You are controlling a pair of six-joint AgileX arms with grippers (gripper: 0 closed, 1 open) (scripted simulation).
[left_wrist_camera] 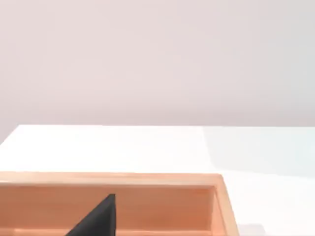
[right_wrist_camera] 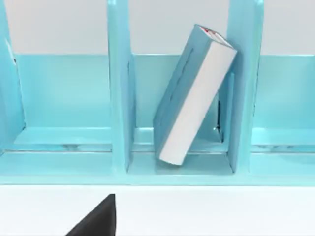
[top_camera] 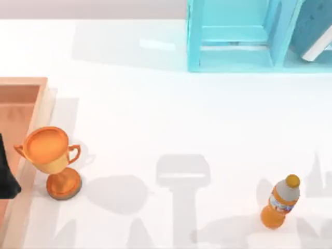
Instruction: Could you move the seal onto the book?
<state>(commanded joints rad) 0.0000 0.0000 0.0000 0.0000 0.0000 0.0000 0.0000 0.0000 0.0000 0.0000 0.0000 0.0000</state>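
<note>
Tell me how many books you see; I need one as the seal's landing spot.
1. The book leans tilted inside a compartment of the light-blue shelf at the table's far right; others may be hidden.

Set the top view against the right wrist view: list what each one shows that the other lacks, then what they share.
Top view alone: the trophy standing near the table's left edge, beside a wooden tray; an orange drink bottle standing at the right front; a dark gripper part at the left edge, over the tray.

Right wrist view alone: the book's white page edges along its whole length, and how it tilts, leaning against a divider inside one shelf compartment.

Both: the light-blue shelf unit, the teal book in it, and the white table.
</note>
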